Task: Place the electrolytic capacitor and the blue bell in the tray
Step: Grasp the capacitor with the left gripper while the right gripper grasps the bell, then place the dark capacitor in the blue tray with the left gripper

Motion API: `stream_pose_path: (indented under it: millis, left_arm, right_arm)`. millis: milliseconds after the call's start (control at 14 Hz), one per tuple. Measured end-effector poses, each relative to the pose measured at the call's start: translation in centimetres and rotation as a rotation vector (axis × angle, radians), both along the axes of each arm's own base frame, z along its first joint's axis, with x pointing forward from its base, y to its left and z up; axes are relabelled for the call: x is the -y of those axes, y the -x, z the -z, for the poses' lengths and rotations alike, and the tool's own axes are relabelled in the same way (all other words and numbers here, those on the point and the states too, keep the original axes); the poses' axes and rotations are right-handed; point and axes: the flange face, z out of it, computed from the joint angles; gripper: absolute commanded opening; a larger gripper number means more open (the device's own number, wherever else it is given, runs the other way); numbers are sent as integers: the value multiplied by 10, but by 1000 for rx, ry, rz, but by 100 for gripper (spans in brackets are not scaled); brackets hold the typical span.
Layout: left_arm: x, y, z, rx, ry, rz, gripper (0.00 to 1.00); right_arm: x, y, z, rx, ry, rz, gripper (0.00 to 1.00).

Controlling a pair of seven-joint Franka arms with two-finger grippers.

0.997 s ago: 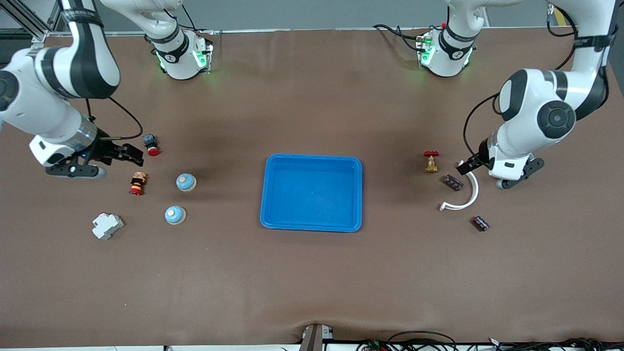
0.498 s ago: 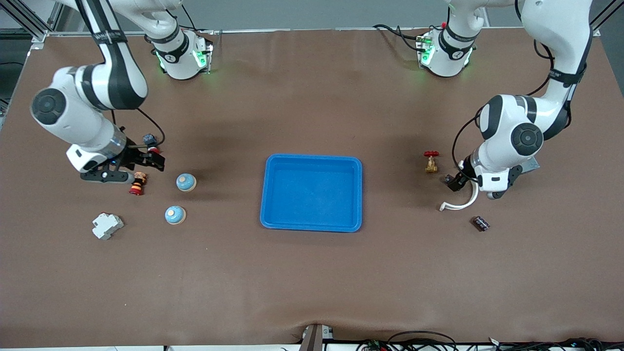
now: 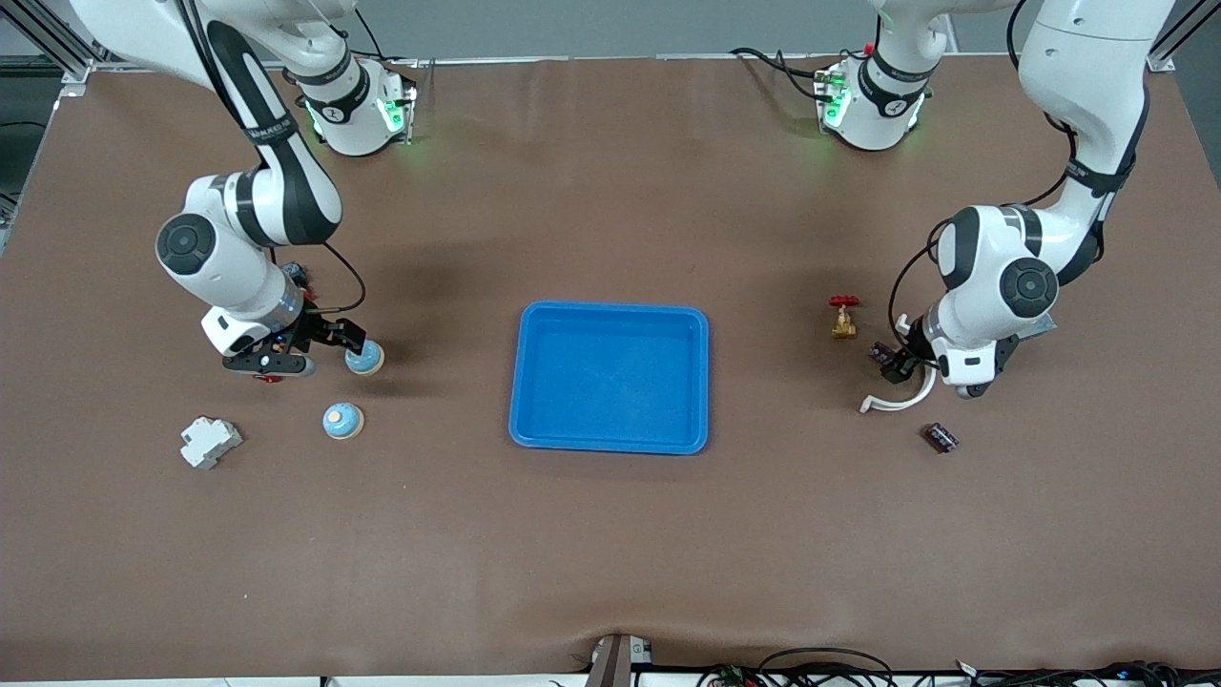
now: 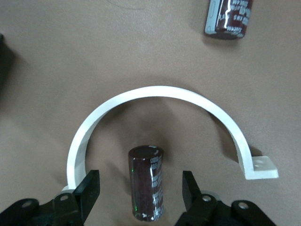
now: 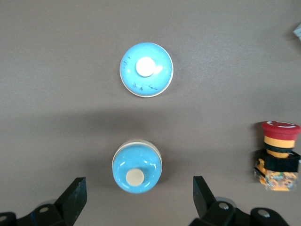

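The blue tray (image 3: 610, 382) lies mid-table. Two dark electrolytic capacitors lie toward the left arm's end. One capacitor (image 4: 147, 181) lies inside the curve of a white bracket (image 4: 155, 92), and my left gripper (image 4: 140, 179) straddles it, open, with a gap on each side. The other capacitor (image 3: 941, 438) lies nearer the front camera. Two blue bells stand toward the right arm's end. My right gripper (image 5: 139, 183) hovers above one bell (image 5: 137, 167), wide open and clear of it. The second bell (image 3: 342, 421) stands nearer the camera. In the front view the left gripper (image 3: 892, 363) and right gripper (image 3: 351, 345) flank the tray.
A red-handled brass valve (image 3: 843, 317) stands beside the left gripper, toward the tray. A red push button (image 5: 278, 155) lies close to the right gripper, partly under it in the front view. A white breaker block (image 3: 210, 442) sits nearer the camera.
The right gripper moved from the red buttons toward the tray and now hovers above the bell. The left gripper shifted over the capacitor and its jaws narrowed.
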Motion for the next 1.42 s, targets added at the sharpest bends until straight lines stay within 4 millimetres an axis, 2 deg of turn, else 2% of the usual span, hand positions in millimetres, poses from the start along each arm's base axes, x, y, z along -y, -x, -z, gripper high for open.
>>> stream_pose_path:
  millis: [71,142,214,285,427,641,783,854,997,1210,1353,1424]
  left_arm:
    - [0,0,4,2,1,0,63]
    - [0,0,8,4,2,0,43]
    - [1,0,12,6,4,0,10]
    - [1,-1,14,7,4,0,0]
    - [2,-3,13,12,6,1,0]
    - [6,-9,5,31,8,8,0]
    - [19,-15,-14,55,12,10,0]
    - [32,-18,-28,53,15,4,0]
    - [70,-25,-64,40,24,-26,0]
    - [145,-33,-111,64,53,-134,0]
    - [194,-32,-125,67,71,-225,0]
    - [220,-30,-125,64,80,-255,0]
  right_arm:
    - [-1,0,8,1,-1,-1,100]
    - [-2,-1,15,7,-2,-2,100]
    - [-2,-1,23,15,-3,-2,100]
    - [-3,-2,32,19,-4,-2,100]
    - [-3,-1,48,16,-4,-1,100]
    - [-6,2,59,0,-4,-8,100]
    - [-10,4,63,-7,-3,-16,100]
    - [-12,4,65,-11,-3,-19,100]
    - [-14,6,68,-18,-2,-24,100]
    - [-15,6,70,-21,-2,-25,100]
    - [-15,6,70,-21,-2,-25,100]
    - [-14,6,71,-22,-2,-24,100]
